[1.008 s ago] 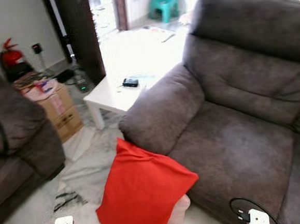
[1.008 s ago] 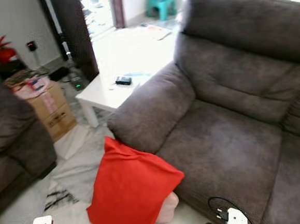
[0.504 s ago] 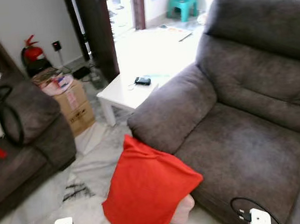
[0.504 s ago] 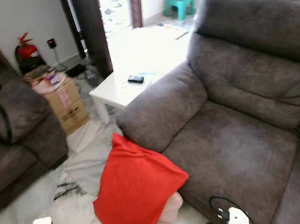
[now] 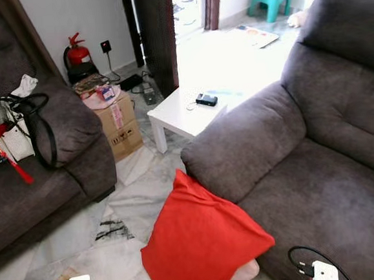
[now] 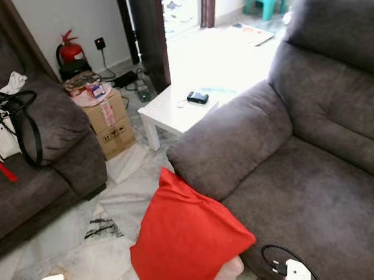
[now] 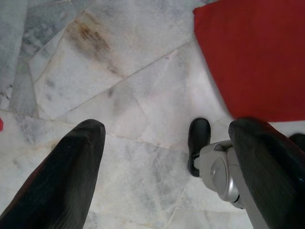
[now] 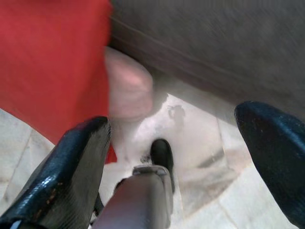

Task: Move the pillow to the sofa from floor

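Marble floor, red pillow against sofa, between both grippers.

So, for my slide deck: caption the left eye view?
Red pillow on marble floor, leaning against the grey sofa beside a white side table.

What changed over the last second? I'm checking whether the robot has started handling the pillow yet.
Only the robot turned: the whole scene slid right, bringing the second sofa with the handbag on it into view. The red pillow leans on the floor against the grey sofa as before, untouched. Both end effectors, left and right, hang open above the floor, holding nothing.
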{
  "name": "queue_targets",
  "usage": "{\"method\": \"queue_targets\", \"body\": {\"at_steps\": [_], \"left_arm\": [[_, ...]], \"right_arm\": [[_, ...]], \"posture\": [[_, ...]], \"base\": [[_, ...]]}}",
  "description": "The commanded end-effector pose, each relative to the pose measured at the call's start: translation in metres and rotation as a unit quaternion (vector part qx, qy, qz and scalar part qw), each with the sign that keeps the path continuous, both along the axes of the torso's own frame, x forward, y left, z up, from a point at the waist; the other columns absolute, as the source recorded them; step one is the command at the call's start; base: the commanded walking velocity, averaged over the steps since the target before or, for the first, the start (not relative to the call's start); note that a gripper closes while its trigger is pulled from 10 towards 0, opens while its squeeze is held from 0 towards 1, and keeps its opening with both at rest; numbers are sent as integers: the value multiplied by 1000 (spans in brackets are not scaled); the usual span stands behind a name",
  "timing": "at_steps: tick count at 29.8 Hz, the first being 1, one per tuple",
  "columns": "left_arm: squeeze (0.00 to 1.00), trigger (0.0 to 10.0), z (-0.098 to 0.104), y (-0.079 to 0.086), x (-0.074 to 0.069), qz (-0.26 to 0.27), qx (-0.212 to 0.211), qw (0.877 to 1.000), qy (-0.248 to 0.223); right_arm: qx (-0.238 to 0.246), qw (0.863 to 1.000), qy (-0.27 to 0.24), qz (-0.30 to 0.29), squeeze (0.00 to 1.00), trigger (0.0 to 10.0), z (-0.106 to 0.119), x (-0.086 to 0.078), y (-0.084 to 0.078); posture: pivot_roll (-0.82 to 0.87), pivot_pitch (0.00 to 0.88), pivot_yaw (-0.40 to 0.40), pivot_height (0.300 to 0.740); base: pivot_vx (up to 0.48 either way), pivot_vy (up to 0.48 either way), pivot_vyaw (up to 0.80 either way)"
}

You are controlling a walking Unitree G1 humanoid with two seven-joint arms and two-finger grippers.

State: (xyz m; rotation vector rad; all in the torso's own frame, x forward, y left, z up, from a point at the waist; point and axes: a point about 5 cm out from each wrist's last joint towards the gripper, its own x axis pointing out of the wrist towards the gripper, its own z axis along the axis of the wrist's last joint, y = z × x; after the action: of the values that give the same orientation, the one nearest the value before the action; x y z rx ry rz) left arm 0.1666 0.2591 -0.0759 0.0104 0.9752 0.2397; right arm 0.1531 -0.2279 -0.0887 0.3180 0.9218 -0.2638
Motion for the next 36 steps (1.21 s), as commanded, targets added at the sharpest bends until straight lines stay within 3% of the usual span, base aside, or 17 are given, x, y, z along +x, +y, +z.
{"method": "queue_targets", "body": {"at_steps": [1,10,17,25,27,30,31,33,34,35,36], "left_arm": [[0,10000,-2,1,-6,5,0,1000,7],[0,10000,-2,0,-5,-1,4,1000,9],[0,10000,-2,2,-6,-10,16,1000,10],[0,10000,11,7,14,0,79,995,-58],[0,10000,29,16,34,11,127,984,-121],[0,10000,66,26,67,-12,176,956,-234],[0,10000,81,23,79,-30,186,941,-282],[0,10000,95,17,90,-53,193,923,-327],[0,10000,95,17,90,-53,193,923,-327],[0,10000,106,11,97,-69,196,910,-359],[0,10000,106,11,97,-69,196,910,-359]], "right_arm": [[3,1000,8,-6,0,10000,-2,-6,0],[2,1000,9,-4,0,10000,-2,-6,-1],[-2,1000,-6,4,0,10000,0,1,2],[-18,998,-51,15,0,10000,10,16,-3],[-24,995,-92,16,0,10000,18,31,-2],[-32,983,-181,18,0,10000,39,57,-10],[-39,974,-223,23,0,10000,51,68,-13],[-47,963,-262,27,0,10000,62,79,-14],[-47,963,-262,27,0,10000,62,79,-14],[-56,955,-288,31,0,10000,71,86,-14],[-56,955,-288,31,0,10000,71,86,-14]], "posture": [[71,56,-11,740],[70,56,-11,740],[72,59,-12,740],[75,63,-9,740],[78,66,-3,740],[79,67,-2,740],[80,67,-1,740],[81,64,-1,740],[81,64,-1,740],[82,63,-1,740],[82,63,-1,740]], "base": [[300,0,0],[288,0,0],[0,0,0],[0,0,0],[0,0,0],[0,0,0],[0,0,0],[0,0,0],[0,0,0],[0,0,0],[0,0,0]]}}
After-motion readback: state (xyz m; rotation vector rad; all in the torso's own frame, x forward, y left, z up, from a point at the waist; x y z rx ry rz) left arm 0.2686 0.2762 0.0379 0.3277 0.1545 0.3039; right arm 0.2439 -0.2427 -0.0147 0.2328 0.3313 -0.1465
